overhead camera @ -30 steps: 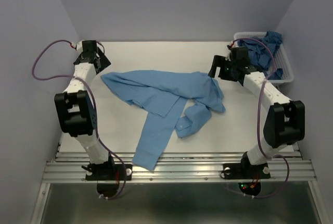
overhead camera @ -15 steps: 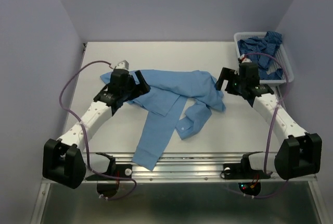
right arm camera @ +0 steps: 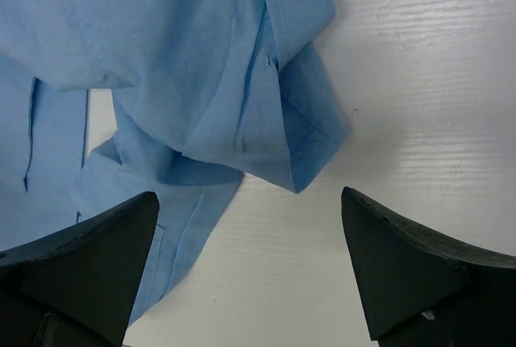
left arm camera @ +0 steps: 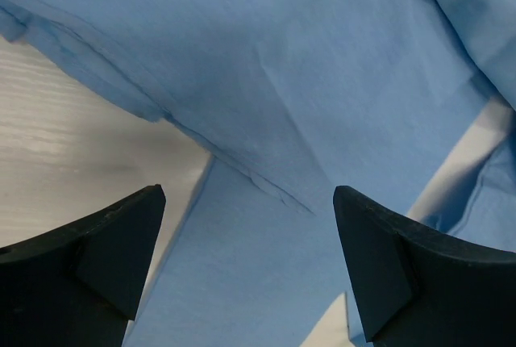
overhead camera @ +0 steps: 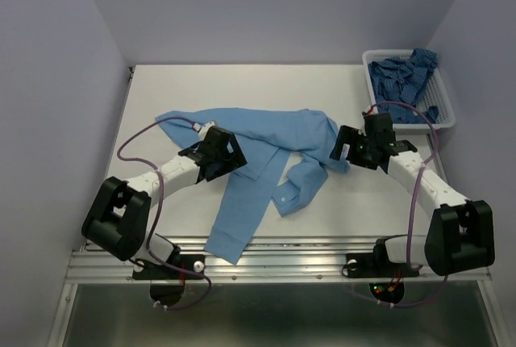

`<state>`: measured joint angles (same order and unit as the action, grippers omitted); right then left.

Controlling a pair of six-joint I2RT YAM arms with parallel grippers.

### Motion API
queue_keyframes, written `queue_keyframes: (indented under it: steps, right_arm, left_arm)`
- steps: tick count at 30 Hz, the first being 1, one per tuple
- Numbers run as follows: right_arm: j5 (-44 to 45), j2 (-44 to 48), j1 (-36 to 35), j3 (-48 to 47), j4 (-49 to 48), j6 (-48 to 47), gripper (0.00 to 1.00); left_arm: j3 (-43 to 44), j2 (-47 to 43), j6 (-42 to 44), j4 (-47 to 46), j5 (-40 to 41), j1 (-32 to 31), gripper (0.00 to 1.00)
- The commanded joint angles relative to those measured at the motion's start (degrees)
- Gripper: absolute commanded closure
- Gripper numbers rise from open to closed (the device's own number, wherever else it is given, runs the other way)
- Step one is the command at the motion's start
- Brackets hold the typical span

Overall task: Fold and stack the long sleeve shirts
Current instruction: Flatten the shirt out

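- Your light blue shirt (overhead camera: 274, 133) lay crumpled across the middle of the white table (overhead camera: 161, 89), with one sleeve reaching the near edge.
- Your left gripper (overhead camera: 230, 153) hung over the shirt's left part, fingers spread wide with nothing between them.
- Your right gripper (overhead camera: 343, 147) was at the shirt's right corner, fingers apart too, empty.
- The darker patterned shirt (overhead camera: 403, 73) was bunched up in the white basket (overhead camera: 439, 125), far right.

no readable text, label or number on anything in view
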<state>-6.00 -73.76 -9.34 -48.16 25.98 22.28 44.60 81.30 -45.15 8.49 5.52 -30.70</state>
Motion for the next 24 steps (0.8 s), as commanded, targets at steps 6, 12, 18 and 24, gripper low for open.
queue_keyframes:
  steps: [6, 12, 18, 24]
  right_arm:
    - [-1.03, 3.88, 0.29, 5.01, 1.01, -0.49, 0.00]
    - [0.55, 2.92, 0.29, 5.88, -0.04, -0.57, 0.00]
    - [-0.58, -2.96, 0.29, 6.06, -5.40, 0.66, 0.00]
    - [-2.70, -10.43, 0.29, 2.73, -10.95, -1.98, 0.00]
  left_arm:
    - [4.00, 9.48, 0.05, -3.48, 7.49, 5.56, 0.02]
    - [8.48, 13.45, 2.34, -4.36, 6.44, 7.84, 0.36]
    - [9.19, 11.97, 6.73, -3.66, 2.48, 9.42, 1.00]
    - [8.31, 1.77, 10.42, -1.90, -1.91, 11.19, 1.00]
